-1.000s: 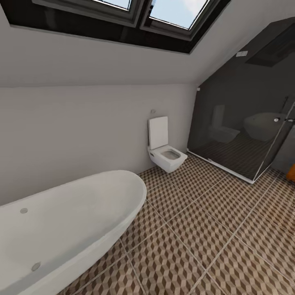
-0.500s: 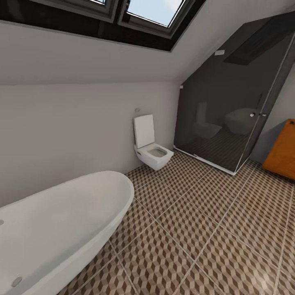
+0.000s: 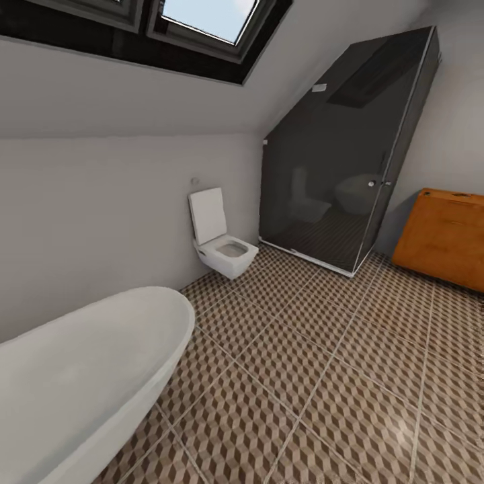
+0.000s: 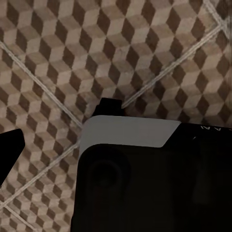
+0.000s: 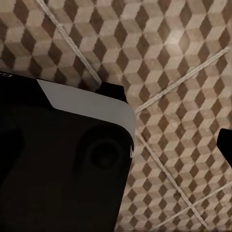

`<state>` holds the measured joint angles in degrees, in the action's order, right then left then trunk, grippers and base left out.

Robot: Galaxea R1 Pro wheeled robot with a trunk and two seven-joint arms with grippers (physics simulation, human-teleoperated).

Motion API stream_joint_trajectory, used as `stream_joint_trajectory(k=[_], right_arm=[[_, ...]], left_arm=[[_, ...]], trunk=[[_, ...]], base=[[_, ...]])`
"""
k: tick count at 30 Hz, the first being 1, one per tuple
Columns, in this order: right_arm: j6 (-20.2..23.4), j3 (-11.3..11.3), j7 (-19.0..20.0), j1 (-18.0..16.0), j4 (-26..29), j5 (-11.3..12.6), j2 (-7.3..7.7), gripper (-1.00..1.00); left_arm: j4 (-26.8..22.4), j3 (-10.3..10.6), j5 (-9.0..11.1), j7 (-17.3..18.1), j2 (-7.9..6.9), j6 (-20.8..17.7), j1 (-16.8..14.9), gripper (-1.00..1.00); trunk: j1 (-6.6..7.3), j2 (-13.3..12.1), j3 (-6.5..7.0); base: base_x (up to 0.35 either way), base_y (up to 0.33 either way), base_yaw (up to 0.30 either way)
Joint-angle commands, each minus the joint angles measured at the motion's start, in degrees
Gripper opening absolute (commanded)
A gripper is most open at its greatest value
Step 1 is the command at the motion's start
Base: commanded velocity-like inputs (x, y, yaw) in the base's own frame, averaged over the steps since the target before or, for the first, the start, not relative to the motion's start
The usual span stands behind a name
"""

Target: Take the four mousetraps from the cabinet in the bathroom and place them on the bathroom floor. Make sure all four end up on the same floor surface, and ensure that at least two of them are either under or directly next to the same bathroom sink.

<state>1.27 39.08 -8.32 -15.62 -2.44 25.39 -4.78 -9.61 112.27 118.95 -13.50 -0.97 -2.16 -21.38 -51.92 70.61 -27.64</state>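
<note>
The orange-brown wooden cabinet (image 3: 447, 235) stands against the far wall at the right of the head view, its fronts closed. No mousetraps are visible and the sink is out of view. The cube-patterned bathroom floor (image 3: 323, 376) spreads from me to the cabinet. In the left wrist view one dark fingertip (image 4: 9, 147) sits at the picture's edge over the tiles, beside my dark base (image 4: 145, 183). In the right wrist view a dark fingertip (image 5: 225, 143) likewise sits at the edge. Both grippers look open and hold nothing.
A white oval bathtub (image 3: 81, 376) lies close at the near left. A square white toilet (image 3: 225, 249) hangs on the far wall. A dark glass shower enclosure (image 3: 336, 168) fills the corner between toilet and cabinet. A skylight (image 3: 202, 17) is overhead.
The head camera has turned to the right: bathtub, toilet and shower have slid left in the picture, and the cabinet has come further into view at the right.
</note>
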Motion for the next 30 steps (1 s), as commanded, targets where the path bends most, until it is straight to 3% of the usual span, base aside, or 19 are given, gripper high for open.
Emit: stream_joint_trajectory(k=[1,30], right_arm=[[0.13,0.51,-0.12,-0.07,-0.11,0.37,-0.05,1.00],[0.13,0.56,-0.03,-0.06,-0.11,0.37,-0.05,1.00]], left_arm=[[-0.23,0.14,-0.03,-0.38,-0.07,-0.04,-0.07,1.00],[0.02,0.14,0.06,-0.38,-0.09,-0.04,-0.07,1.00]], trunk=[[0.00,0.04,-0.05],[0.00,0.04,-0.05]], base=[[0.000,0.000,-0.280],[0.000,0.000,-0.281]])
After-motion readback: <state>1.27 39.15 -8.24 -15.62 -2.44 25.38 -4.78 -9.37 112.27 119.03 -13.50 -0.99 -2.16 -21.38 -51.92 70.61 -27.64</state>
